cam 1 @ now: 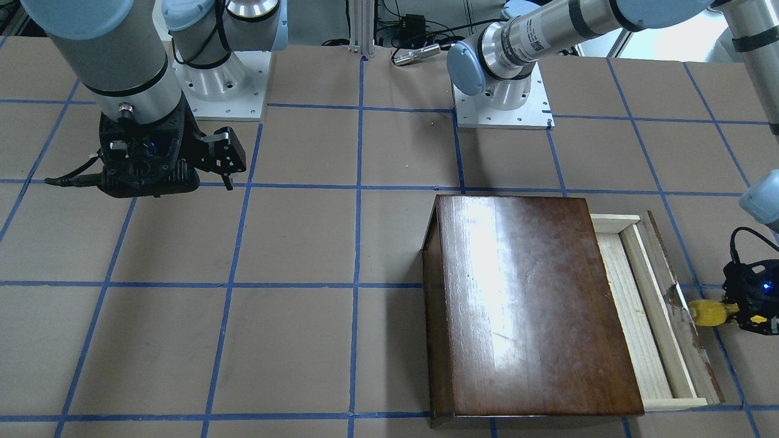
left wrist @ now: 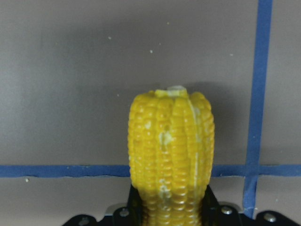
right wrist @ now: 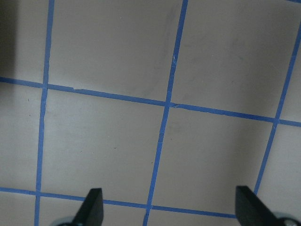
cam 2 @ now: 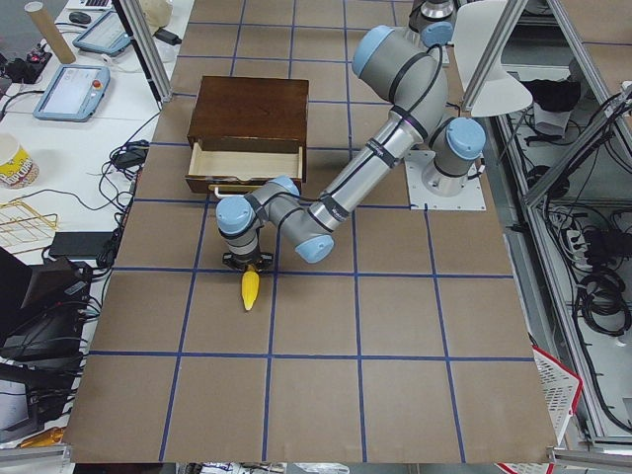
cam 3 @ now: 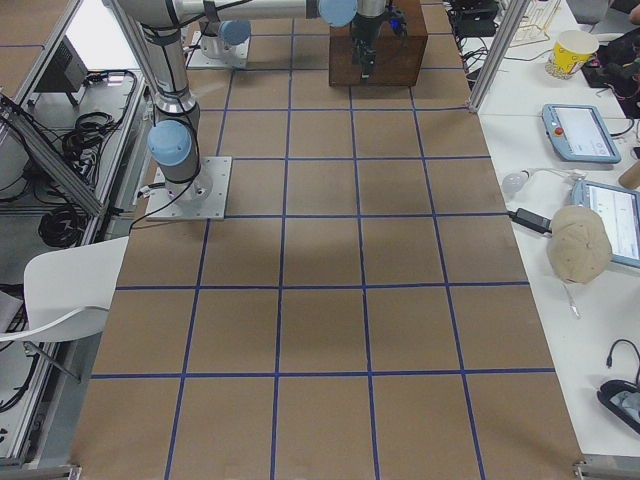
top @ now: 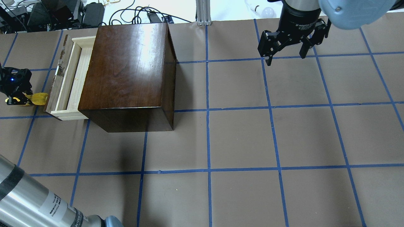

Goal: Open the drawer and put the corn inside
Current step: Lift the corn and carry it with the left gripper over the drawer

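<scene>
The glossy dark brown box (top: 126, 66) stands on the table with its drawer (top: 74, 75) pulled out, showing the pale wood tray and its worn dark front panel (cam 1: 675, 304). My left gripper (top: 23, 99) is shut on the yellow corn (top: 38, 98), low over the table just outside the drawer's front panel. The corn's free end points down at the table. The left wrist view shows the corn (left wrist: 171, 160) held between the fingers. My right gripper (top: 285, 58) is open and empty, far from the box; it also shows in the right wrist view (right wrist: 170, 207).
Brown table paper with a blue tape grid (top: 208, 110). Both arm bases (cam 1: 502, 103) stand at the robot's side. Cables and gear (top: 63, 12) lie beyond the table's far edge, behind the box. The left arm's forearm (top: 34, 201) crosses the near left corner.
</scene>
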`<act>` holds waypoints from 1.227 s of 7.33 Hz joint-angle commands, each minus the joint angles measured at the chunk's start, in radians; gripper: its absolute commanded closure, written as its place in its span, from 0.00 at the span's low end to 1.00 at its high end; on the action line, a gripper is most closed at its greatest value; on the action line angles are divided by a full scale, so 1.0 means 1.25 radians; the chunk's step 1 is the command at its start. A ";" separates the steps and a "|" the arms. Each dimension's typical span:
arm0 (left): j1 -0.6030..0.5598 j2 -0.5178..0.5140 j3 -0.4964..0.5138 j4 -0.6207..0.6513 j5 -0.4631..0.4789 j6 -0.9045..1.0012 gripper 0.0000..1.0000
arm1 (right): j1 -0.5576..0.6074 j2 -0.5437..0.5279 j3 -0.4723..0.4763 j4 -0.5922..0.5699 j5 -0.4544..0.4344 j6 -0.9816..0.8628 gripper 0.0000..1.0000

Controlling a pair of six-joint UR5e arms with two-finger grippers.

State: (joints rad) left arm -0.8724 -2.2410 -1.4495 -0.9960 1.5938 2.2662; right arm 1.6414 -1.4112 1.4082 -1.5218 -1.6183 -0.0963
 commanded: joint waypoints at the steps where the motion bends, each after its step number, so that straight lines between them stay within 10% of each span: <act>1: -0.002 0.008 -0.001 0.000 0.001 -0.014 1.00 | 0.000 0.000 0.000 0.000 0.000 0.000 0.00; 5: -0.017 0.088 0.034 -0.014 0.005 -0.149 1.00 | 0.000 0.000 0.000 0.000 0.000 0.000 0.00; 9: -0.119 0.194 0.097 -0.231 0.015 -0.624 1.00 | 0.000 0.000 0.000 0.000 0.000 0.000 0.00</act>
State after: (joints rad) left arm -0.9749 -2.0364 -1.3499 -1.1993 1.6043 1.6827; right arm 1.6414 -1.4113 1.4082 -1.5219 -1.6183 -0.0966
